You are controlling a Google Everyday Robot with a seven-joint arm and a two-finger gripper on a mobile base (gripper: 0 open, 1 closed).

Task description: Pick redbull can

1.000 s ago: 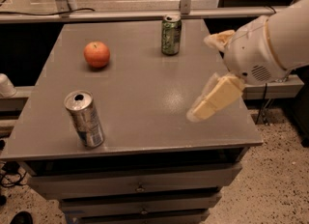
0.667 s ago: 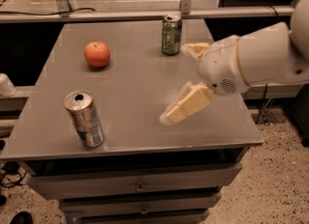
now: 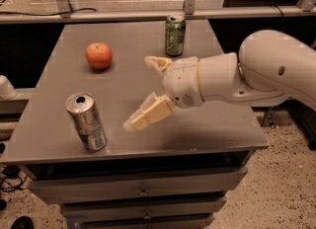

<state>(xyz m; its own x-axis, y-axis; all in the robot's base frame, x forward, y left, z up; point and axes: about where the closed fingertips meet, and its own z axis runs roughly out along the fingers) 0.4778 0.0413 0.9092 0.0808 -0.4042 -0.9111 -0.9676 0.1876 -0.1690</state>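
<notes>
Leftward since a second ago, my cream two-finger gripper (image 3: 139,93) hovers spread open and empty near the slim silver-and-blue aluminium redbull can (image 3: 87,122), presumably to straddle it.

Bare tabletop (image 3: 111,95) between mid-table tool (image 3: 138,92), fingers apart, and redbull can (image 3: 87,122); apple (image 3: 98,56) and green can (image 3: 175,35) farther back.

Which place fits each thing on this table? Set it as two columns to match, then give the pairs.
1. redbull can
2. green-patterned can
3. red fruit
4. gripper

A. open, over the middle of the table
B. front left, upright
C. by the far edge, upright
D. left side, farther back

Pairs: 1-B, 2-C, 3-D, 4-A.
</notes>
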